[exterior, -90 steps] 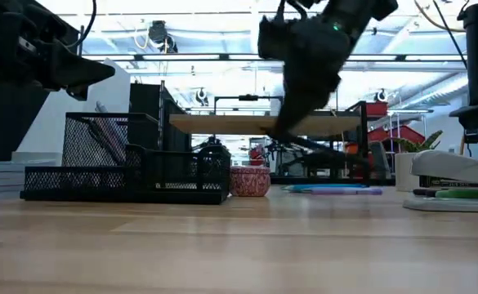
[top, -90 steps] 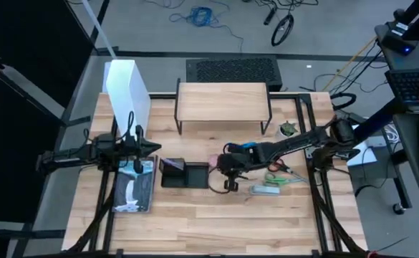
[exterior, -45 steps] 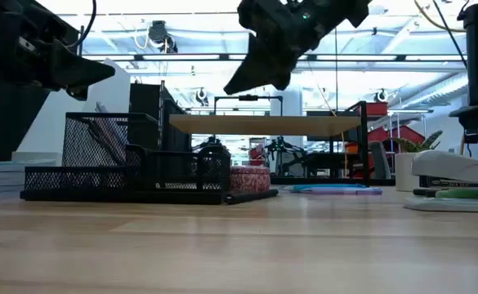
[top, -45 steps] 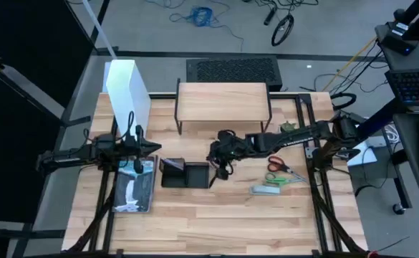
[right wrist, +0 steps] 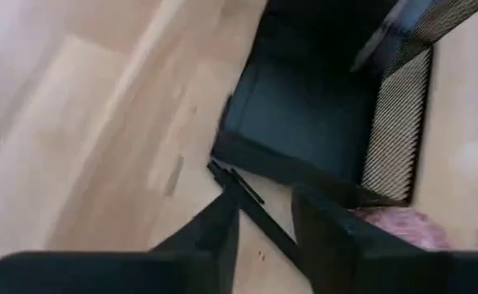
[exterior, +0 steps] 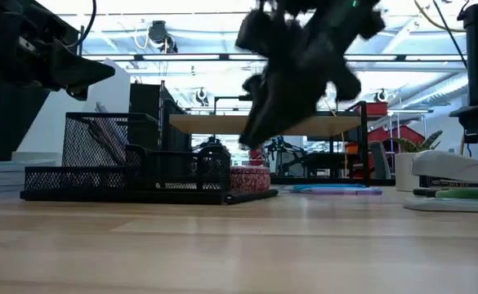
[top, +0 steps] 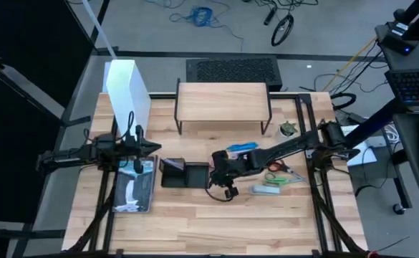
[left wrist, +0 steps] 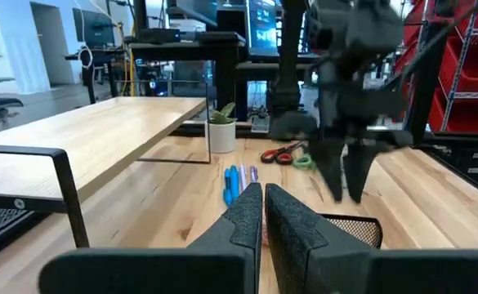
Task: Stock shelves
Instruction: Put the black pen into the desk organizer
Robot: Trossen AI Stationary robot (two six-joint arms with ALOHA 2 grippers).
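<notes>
- Two changes show from above: my right gripper (top: 225, 183) has swung back from beside the shelves (top: 223, 102) toward the near side of the counter (top: 195, 222), and it now hangs just off the right end of the black mesh organizer (top: 184, 174). The shelves stand at the far middle of the counter with a bare top, so nothing is stocked yet; I judge this a fresh approach to something by the organizer. My right arm runs low across the counter from the right edge, past the blue pens (top: 241, 147) and the scissors (top: 278, 167). My left gripper (top: 148, 148) waits at the left, over the stack of books, near the white file box (top: 128, 89).
- Low view: my right gripper (exterior: 259, 122) has dropped lower than a moment ago and hangs tilted above the small pink pot (exterior: 249, 180), which sits against the organizer's end; it touches nothing that I can see.
- Left wrist view: my left fingers (left wrist: 247, 219) are closed together, holding nothing. Beyond them my right gripper points down with its fingers slightly apart, above the mesh.
- Right wrist view: my fingers (right wrist: 222, 220) stand narrowly parted and empty, with a thin black rod (right wrist: 251, 214) lying on the wood between them, just outside the organizer's wall; the pink pot shows at the edge.
</notes>
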